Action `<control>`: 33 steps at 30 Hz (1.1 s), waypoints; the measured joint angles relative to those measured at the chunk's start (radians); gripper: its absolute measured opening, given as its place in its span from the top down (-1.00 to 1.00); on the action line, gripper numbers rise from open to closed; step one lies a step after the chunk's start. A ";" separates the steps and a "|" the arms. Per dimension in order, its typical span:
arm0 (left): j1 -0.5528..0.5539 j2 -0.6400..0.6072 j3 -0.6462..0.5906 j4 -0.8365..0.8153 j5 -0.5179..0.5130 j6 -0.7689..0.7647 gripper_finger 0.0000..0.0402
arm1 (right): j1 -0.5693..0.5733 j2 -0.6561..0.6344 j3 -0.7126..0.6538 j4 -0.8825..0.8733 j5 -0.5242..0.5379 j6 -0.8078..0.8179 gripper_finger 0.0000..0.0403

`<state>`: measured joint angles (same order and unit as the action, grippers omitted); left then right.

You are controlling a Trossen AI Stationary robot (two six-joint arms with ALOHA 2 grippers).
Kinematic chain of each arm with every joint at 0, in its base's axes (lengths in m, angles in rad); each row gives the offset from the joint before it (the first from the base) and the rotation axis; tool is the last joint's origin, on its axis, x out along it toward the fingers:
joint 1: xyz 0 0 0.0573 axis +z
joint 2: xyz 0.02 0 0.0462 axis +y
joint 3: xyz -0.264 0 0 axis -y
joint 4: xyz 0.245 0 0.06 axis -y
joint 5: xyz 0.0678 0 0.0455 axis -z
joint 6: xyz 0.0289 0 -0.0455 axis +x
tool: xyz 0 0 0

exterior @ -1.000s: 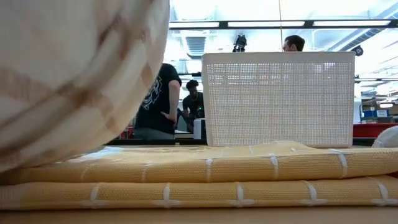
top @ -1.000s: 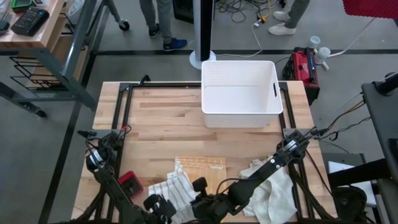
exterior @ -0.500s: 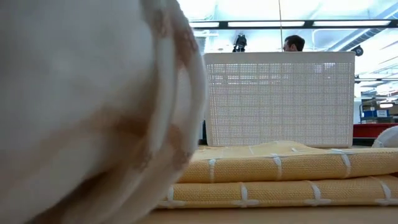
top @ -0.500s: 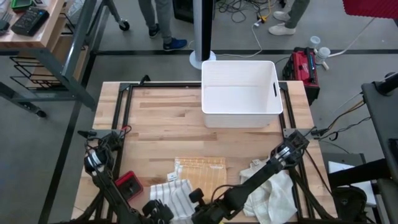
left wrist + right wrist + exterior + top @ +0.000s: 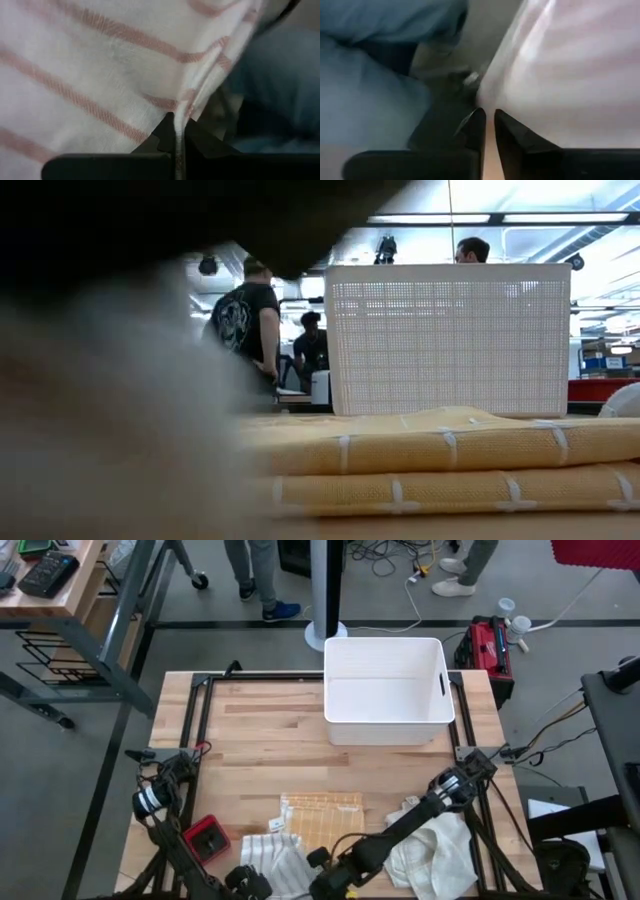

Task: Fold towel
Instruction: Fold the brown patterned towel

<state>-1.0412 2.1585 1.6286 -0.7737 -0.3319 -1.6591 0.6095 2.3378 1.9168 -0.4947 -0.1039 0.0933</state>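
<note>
Towel (image 5: 278, 858), striped, hung pinched in my left tool (image 5: 178, 145); my right tool (image 5: 489, 131) stood barely parted; folding remained unfinished.

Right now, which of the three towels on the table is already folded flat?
The yellow towel in the middle: a neat flat rectangle. The striped towel beside it and the white towel lie crumpled.

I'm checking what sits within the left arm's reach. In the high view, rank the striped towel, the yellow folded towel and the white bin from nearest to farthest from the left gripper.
From the left gripper, at the table's near edge:
1. Striped towel, right at the gripper, pinched in it.
2. Yellow folded towel, just beyond, toward the table's middle.
3. White bin, at the far edge, right of centre.
</note>
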 joint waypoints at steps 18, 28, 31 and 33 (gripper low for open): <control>0.002 0.001 -0.014 0.046 -0.044 0.007 0.99 | -0.004 -0.079 0.009 0.054 0.341 0.138 0.40; 0.003 0.001 -0.014 0.064 -0.064 -0.018 0.84 | -0.043 0.021 0.002 0.138 0.339 0.145 0.71; 0.003 -0.001 -0.014 0.064 -0.078 -0.043 0.74 | -0.058 0.047 0.002 0.136 0.335 0.180 0.83; 0.003 -0.006 -0.014 0.063 -0.079 -0.052 0.70 | -0.067 0.056 -0.006 0.099 0.328 0.200 0.91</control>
<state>-1.0382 2.1520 1.6150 -0.7107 -0.4107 -1.7111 0.5430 2.3943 1.9103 -0.3960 0.2239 0.2937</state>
